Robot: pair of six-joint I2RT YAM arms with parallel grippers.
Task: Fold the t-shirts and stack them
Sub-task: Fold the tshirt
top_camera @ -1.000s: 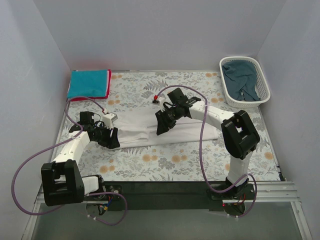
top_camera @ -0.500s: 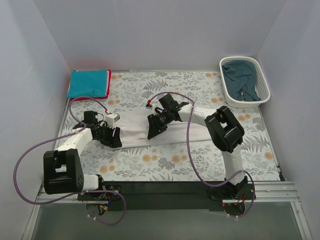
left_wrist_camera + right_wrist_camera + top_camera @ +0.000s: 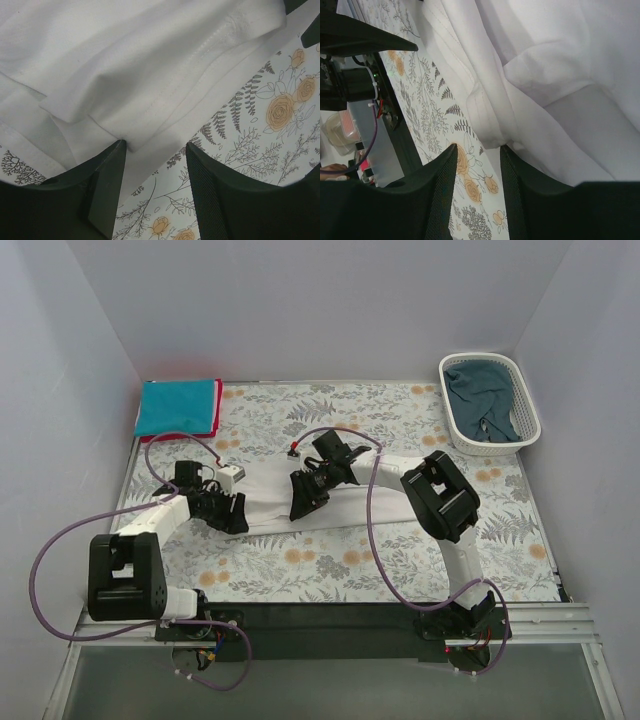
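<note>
White t-shirt point(image 3: 268, 502) lies mid-counter point(image 3: 330, 565), partly folded and bunched in layers, with both arms at its left half. A teal t-shirt point(image 3: 178, 407) sits folded on a red t-shirt point(image 3: 217, 415) in the far-left corner. The dark blue-teal t-shirt point(image 3: 482, 405) is in the white basket point(image 3: 478, 358).

Left end effector point(image 3: 156, 150): fingers apart, low on the counter, a folded corner of the shirt just poking into the gap. Right end effector point(image 3: 479, 150): fingers also apart, a stitched hem fold at the mouth, mostly floral tablecloth point(image 3: 470, 200) showing between the fingers. Neither is clamped on anything.

Risks as I read them:
- Shallow bite. Only the tip of each fold sits between the fingers, so a close here likely pinches an edge that slips out on lift.
- Wrong layer count. Several hems are stacked at both pick points. Taking one layer on one side and two on the other skews the fold or peels it open.
- Tablecloth pickup. The fingers sit right on it, so closing could pinch it along with the shirt and drag everything on it.
- Uneven lift between the arms would twist the shirt.
- The two end effectors are near each other, so there's little margin if either sweeps inward.
- Purple cable point(image 3: 370, 530) on the right arm loops across the shirt and could drag it.
</note>
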